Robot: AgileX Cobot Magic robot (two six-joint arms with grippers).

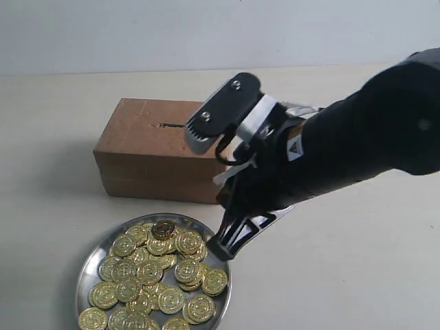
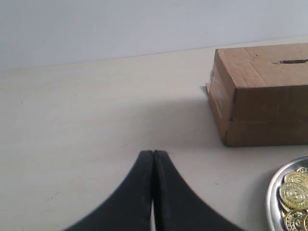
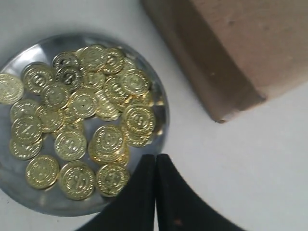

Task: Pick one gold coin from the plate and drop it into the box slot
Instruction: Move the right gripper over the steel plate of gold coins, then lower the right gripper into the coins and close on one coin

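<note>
A round silver plate (image 1: 88,265) heaped with gold coins (image 1: 158,271) sits at the front of the table. Behind it stands the brown cardboard box (image 1: 137,155), its dark slot (image 1: 170,126) on top. My right gripper (image 1: 218,249) hangs at the plate's right rim, jaws shut and empty. In the right wrist view the gripper (image 3: 155,156) rests over the rim of the plate (image 3: 29,195), beside the coins (image 3: 111,178), with the box (image 3: 231,53) beyond. The left gripper (image 2: 153,153) is shut over bare table, left of the box (image 2: 264,106) with its slot (image 2: 290,61); it is out of the exterior view.
The pale table (image 1: 344,275) stretches right of the plate and around the box. A light wall (image 1: 206,31) stands behind. The right arm's dark body (image 1: 357,144) crosses in front of the box's right end.
</note>
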